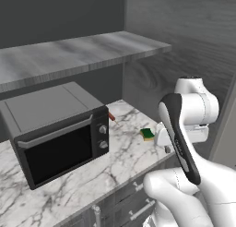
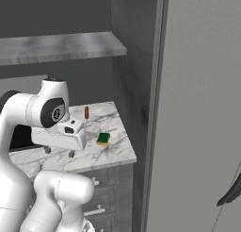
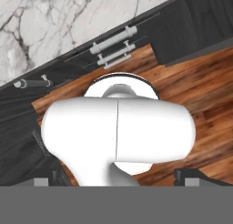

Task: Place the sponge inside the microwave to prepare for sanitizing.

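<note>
The sponge (image 1: 147, 134) (image 2: 103, 139), a small green-topped block over a yellow layer, lies flat on the marble counter (image 1: 124, 152) near its right front corner. My gripper (image 2: 59, 152) hangs over the counter's front edge, fingers pointing down, open and holding nothing. It is a short way to the left of the sponge in the right base view and not touching it. In the hand view the dark fingertips (image 3: 193, 175) stand far apart above the floor and drawer fronts. The microwave is in view.
A dark countertop oven (image 1: 60, 138) with two round knobs takes up the counter's left part. A small red-brown item (image 1: 111, 116) (image 2: 86, 112) lies behind the sponge. A stone shelf (image 1: 69, 55) runs overhead; a tall grey panel (image 2: 197, 108) walls the right. Drawer handles (image 3: 113, 41) sit below.
</note>
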Controlling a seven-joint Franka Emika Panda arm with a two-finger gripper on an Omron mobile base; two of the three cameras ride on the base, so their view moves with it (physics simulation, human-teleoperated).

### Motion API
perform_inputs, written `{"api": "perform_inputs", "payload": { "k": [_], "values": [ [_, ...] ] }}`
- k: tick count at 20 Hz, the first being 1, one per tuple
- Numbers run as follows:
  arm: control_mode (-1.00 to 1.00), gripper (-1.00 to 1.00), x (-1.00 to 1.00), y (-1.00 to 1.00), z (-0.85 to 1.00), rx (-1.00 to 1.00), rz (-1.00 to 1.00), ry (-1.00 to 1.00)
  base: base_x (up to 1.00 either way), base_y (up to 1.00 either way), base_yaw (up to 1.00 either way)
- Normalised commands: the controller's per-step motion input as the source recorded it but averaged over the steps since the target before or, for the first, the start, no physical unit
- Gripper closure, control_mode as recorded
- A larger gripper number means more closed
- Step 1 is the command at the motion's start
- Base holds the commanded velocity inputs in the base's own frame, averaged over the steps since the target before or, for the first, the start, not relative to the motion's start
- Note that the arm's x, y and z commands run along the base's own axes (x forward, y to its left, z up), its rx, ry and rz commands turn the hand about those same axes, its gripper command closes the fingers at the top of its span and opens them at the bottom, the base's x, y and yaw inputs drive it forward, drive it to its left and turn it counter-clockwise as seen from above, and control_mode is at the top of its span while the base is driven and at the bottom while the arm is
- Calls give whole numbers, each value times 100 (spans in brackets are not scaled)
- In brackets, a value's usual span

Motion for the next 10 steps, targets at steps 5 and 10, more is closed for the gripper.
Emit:
{"api": "perform_inputs", "payload": {
  "k": [5, 10],
  "values": [
    [-100, -100, 10, 0, 18, -5, 1, -14, 9, 1, 0],
    [-100, -100, 28, 1, 17, -7, 0, -14, 0, 0, 0]
  ]
}}
